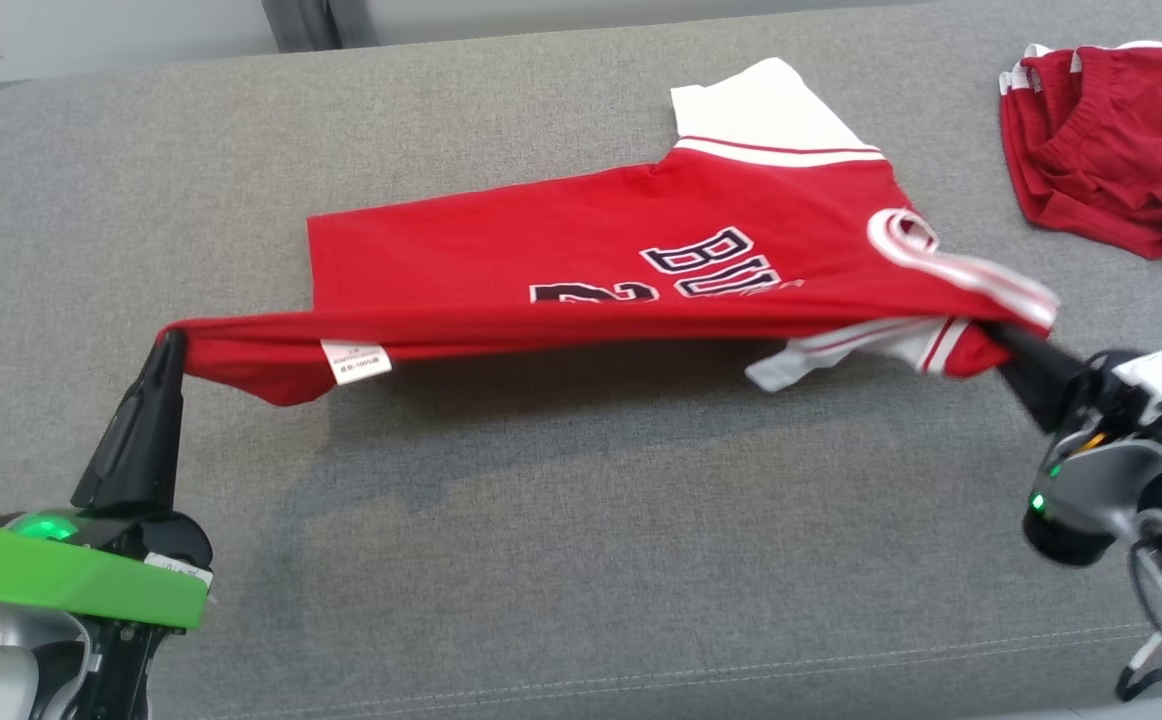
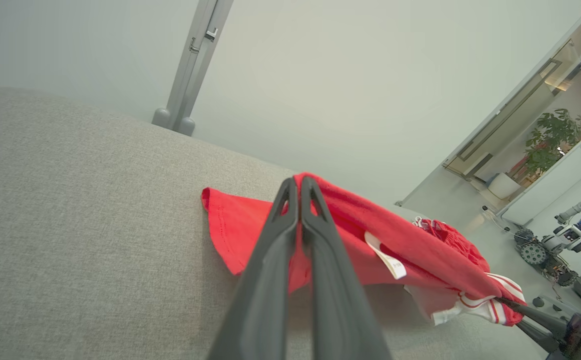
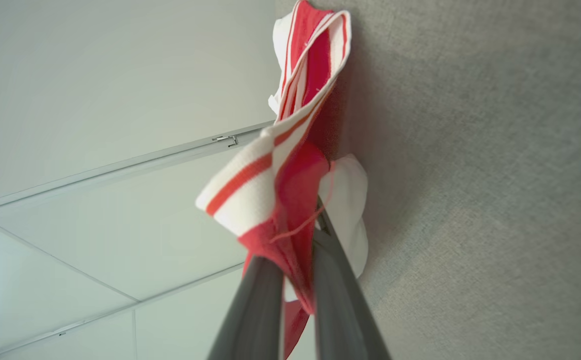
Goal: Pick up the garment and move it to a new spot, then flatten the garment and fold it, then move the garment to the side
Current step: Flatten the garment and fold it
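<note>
The garment (image 1: 581, 250) is a red jersey with white sleeves and dark lettering, spread across the grey cushion. Its near edge is lifted and stretched taut between both grippers, while its far half rests on the cushion. My left gripper (image 1: 173, 340) is shut on the hem corner at the left, near a white label (image 1: 355, 361). In the left wrist view that gripper (image 2: 299, 181) pinches the red cloth (image 2: 350, 235). My right gripper (image 1: 1003, 335) is shut on the bunched striped shoulder end at the right. The right wrist view has this gripper (image 3: 315, 210) clamped on the red and white fabric (image 3: 270, 175).
Dark red shorts (image 1: 1111, 140) lie bunched at the far right of the cushion (image 1: 581, 560). The cushion's rounded back edge runs along the top, with a pale wall and a grey post (image 2: 193, 65) beyond. Another robot (image 2: 565, 240) stands on the floor far off.
</note>
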`<state>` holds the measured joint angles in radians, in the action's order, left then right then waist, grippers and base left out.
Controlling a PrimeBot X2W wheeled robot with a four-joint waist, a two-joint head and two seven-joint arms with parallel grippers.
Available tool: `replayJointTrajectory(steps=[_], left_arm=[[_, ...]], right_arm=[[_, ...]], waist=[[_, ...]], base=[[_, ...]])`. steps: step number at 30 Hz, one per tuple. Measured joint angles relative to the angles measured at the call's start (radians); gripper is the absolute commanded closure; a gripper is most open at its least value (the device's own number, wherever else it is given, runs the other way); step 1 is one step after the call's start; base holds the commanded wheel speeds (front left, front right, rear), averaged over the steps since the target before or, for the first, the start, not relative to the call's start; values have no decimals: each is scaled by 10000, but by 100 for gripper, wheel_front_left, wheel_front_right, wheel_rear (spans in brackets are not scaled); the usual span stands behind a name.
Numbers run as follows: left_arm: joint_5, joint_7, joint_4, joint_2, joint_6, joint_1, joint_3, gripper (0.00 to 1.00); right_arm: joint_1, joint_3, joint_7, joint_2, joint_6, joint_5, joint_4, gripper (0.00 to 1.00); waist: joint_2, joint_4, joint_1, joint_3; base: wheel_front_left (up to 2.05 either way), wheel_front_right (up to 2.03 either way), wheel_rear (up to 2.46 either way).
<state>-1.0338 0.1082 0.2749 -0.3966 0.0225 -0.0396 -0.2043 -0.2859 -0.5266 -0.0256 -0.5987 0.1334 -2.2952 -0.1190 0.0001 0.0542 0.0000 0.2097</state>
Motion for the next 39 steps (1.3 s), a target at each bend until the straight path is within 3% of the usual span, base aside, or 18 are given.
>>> replayJointTrajectory(steps=[5, 11, 15, 23, 24, 25, 26, 27, 32, 39], left_arm=[[61, 113, 470, -205, -6, -23, 90, 100], [29, -69, 144, -148, -173, -691, -320, 100], [-2, -65, -479, 253, -224, -1339, -441, 100], [477, -63, -1467, 309, -226, -1960, -698, 100], [476, -63, -1546, 357, -238, -2009, -757, 100], [474, -63, -1641, 407, -267, -2060, -859, 100], [474, -61, -1732, 481, -314, -2082, -930, 100], [474, -17, -1868, 558, -314, -2099, -949, 100], [470, 190, -2428, 784, -408, -2122, -1007, 100], [464, 508, -2706, 1032, -608, -2147, -1062, 100]], right_arm=[[-230, 422, 391, -750, 0, -67, 1091, 100], [-340, 84, 723, -1499, -2, -395, 882, 100], [-462, -543, 1018, -1638, -8, -581, 504, 100], [-1847, -1513, 1868, -1641, -8, -596, -21, 100], [-1927, -1649, 1990, -1651, -8, -569, -86, 75], [-1991, -1772, 2115, -1678, -8, -481, -144, 62], [-2032, -1847, 2188, -1726, -8, -424, -211, 35], [-2073, -1889, 2334, -1824, -6, -366, -345, 0], [-2615, -2460, 2598, -2512, 0, 1235, -606, 0], [-3010, -3931, 2594, -2803, -2, 3802, 449, 0]], waist=[[0, 21, 0, 137], [0, 115, 0, 337], [0, 236, 0, 547], [0, 230, 0, 1155], [0, 221, 0, 1243], [0, 213, 0, 1327], [0, 208, 0, 1411], [0, 206, 0, 1491], [0, 258, 0, 1701], [0, 231, 0, 1594]], base=[[0, 0, 0], [0, 0, 0], [0, 0, 0], [0, 0, 0], [0, 0, 0], [0, 0, 0], [0, 0, 0], [0, 0, 0], [0, 0, 0], [0, 0, 0]])
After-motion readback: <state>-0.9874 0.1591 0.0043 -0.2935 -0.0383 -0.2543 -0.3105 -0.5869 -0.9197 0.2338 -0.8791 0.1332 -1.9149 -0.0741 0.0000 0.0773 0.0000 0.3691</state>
